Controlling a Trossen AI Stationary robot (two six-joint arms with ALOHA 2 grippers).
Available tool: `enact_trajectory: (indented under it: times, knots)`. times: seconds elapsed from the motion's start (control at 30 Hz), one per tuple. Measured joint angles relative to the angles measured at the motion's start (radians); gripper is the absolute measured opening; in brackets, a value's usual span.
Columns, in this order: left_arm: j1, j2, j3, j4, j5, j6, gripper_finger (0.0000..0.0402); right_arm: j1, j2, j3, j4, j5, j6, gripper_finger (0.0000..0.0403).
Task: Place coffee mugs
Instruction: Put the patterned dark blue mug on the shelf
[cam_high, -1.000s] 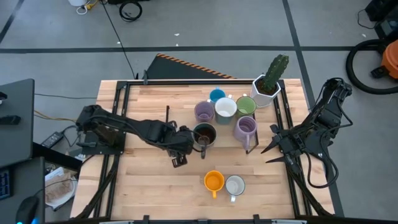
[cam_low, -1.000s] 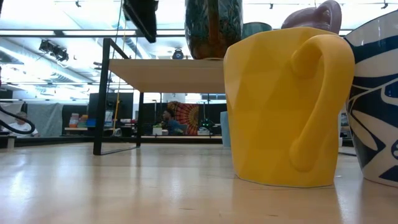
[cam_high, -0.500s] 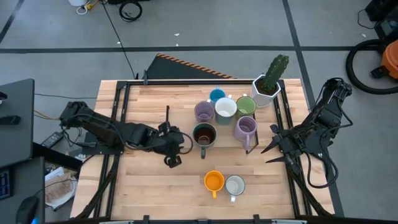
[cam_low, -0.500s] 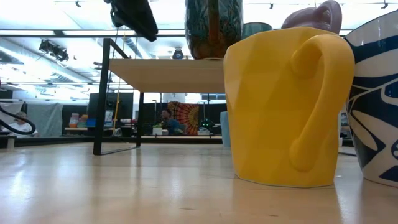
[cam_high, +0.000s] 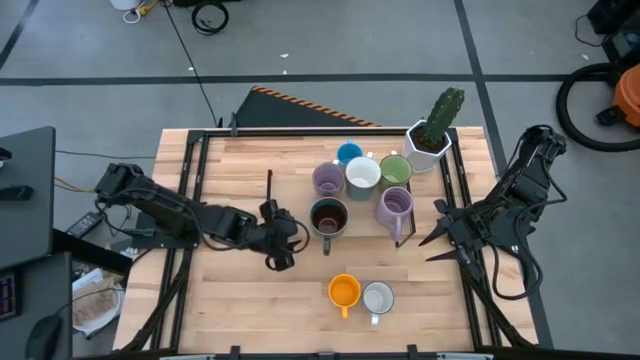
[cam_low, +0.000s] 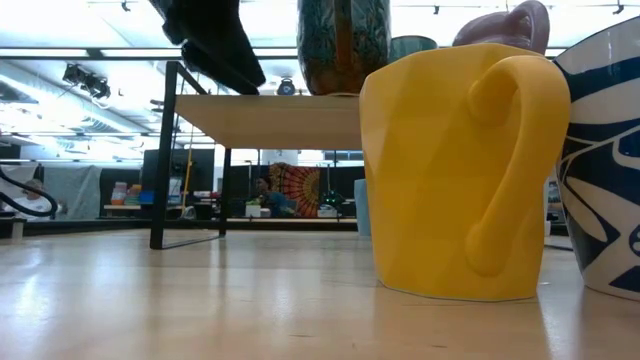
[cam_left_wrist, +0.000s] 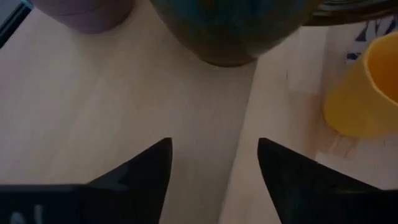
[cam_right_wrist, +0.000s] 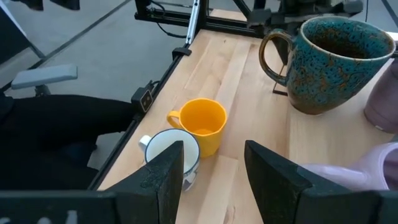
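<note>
Left gripper (cam_high: 283, 243) sits just beside the dark mug (cam_high: 328, 215), jaws parted and empty; the mug stands upright on the raised shelf, released. Right gripper (cam_high: 440, 240) waits at the desk's right edge, jaws apart, holding nothing. Risk: a careless withdrawal could clip the mug's side and tip it.

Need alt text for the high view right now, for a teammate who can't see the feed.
Overhead: the left gripper, open and empty, sits just left of the dark mug. Five more mugs cluster behind it beside a cactus pot; an orange mug and white mug stand nearer. The right gripper waits at the table's right edge.
</note>
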Motion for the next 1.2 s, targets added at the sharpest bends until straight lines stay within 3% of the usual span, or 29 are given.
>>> enact_trajectory:
  times: [0.23, 0.57, 1.2]
  knots:
    - [0.031, 0.0, -0.008, 0.11, 0.01, 0.071, 0.0247, 0.0, 0.0, 0.0, 0.02, 0.0, 0.004, 0.0176]
    - [0.064, 0.042, -0.008, 0.223, 0.028, 0.06, 0.0243, 0.0, 0.0, 0.0, 0.023, -0.008, -0.005, 0.0176]
    - [0.075, 0.074, -0.008, 0.328, 0.021, 0.058, 0.0243, 0.0, 0.0, 0.0, 0.023, -0.009, -0.012, 0.0176]
